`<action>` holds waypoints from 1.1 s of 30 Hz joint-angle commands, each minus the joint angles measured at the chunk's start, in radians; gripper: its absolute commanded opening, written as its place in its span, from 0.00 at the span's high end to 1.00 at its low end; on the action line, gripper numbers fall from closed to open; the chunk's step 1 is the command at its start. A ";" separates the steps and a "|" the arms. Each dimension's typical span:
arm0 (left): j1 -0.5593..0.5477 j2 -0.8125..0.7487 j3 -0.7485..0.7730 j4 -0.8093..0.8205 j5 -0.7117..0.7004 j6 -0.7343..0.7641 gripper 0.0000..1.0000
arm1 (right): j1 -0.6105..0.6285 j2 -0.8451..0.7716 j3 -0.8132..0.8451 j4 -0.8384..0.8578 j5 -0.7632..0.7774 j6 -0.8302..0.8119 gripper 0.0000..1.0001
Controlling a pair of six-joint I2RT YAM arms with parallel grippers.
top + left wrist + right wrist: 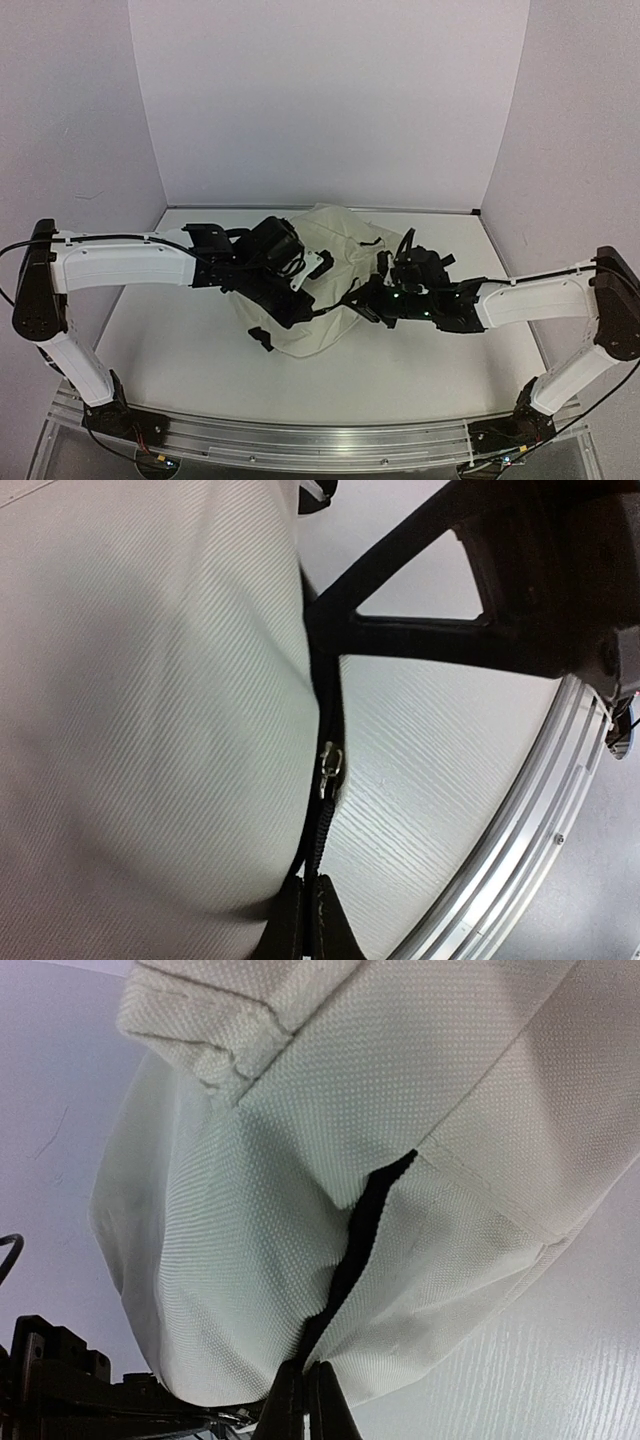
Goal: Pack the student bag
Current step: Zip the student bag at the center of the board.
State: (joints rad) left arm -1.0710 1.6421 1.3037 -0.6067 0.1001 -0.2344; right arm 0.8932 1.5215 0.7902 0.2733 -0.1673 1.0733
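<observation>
The left gripper (309,927) was pinched shut on the zipper strip (322,830) of the student bag (150,700); the right gripper (306,1402) was clamped on its dark seam (352,1255); only the left wrist showed the metal pull (330,765); only the top view showed the bag lying mid-table (180,350) between both arms.

You are seeing white shells on the left arm (120,262) and right arm (545,300), black at joints and bases. Thin black cables (560,272) are trailing along both. Green LEDs (398,294) are glowing behind the right gripper (306,1400), whose fingers are showing black.
</observation>
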 commanded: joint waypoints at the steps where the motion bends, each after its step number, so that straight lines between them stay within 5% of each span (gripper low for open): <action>1: -0.004 -0.066 0.058 -0.095 -0.072 0.033 1.00 | -0.050 -0.081 -0.017 0.035 0.148 0.012 1.00; 16: 0.001 -0.124 0.061 -0.170 -0.252 0.076 1.00 | -0.131 -0.144 -0.008 -0.055 0.235 -0.045 1.00; 20: 0.003 -0.133 0.078 -0.111 -0.166 0.092 1.00 | -0.135 -0.156 0.015 -0.059 0.208 -0.094 1.00; 23: 0.003 -0.076 0.118 -0.047 -0.031 0.120 1.00 | -0.135 -0.145 0.069 -0.061 0.050 -0.218 1.00; 25: 0.003 -0.046 0.140 -0.022 -0.008 0.142 1.00 | -0.135 -0.143 0.092 -0.065 -0.032 -0.253 0.90; 27: 0.009 -0.012 0.150 0.023 0.001 0.176 1.00 | -0.133 -0.158 0.095 -0.092 -0.111 -0.264 0.69; 33: 0.037 0.026 0.145 0.080 0.040 0.176 1.00 | -0.116 -0.203 0.003 -0.128 -0.101 -0.097 0.47</action>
State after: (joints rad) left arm -1.0512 1.6627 1.4029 -0.6014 0.1051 -0.0784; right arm 0.7612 1.3582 0.8429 0.1623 -0.2546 0.8768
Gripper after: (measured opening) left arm 0.023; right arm 0.473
